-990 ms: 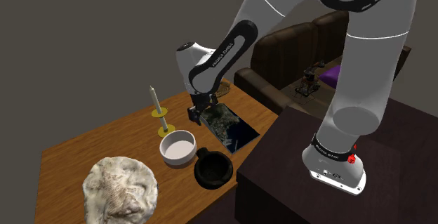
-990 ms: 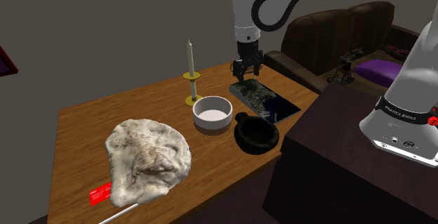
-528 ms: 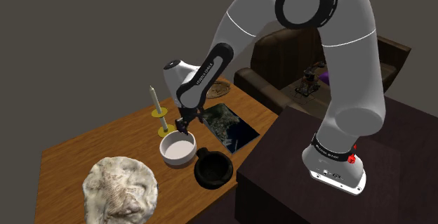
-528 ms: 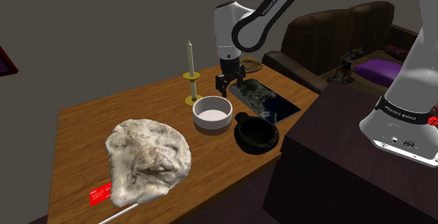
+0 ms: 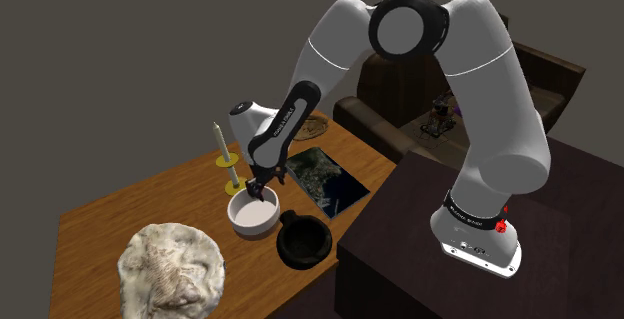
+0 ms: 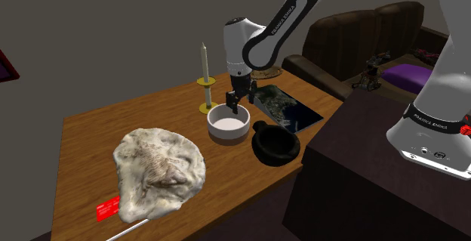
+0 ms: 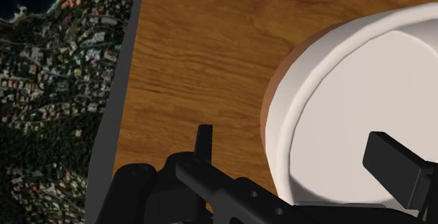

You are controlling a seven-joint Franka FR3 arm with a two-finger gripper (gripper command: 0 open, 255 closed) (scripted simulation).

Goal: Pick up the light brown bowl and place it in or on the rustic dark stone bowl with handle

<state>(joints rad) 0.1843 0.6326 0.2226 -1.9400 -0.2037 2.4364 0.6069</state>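
While the black gripper (image 5: 253,189) hangs right at the rim of the pale bowl (image 6: 229,122), its fingers stand apart, one outside the wall and one over the inside, with nothing clamped between them. The pale bowl sits flat on the wooden table (image 6: 113,126), just beside the dark stone bowl with handle (image 6: 275,144) and near the candle (image 6: 203,62). By my read, only the approach is done. The squeeze on the rim, the lift, the short carry across and the set-down into the dark bowl all remain.
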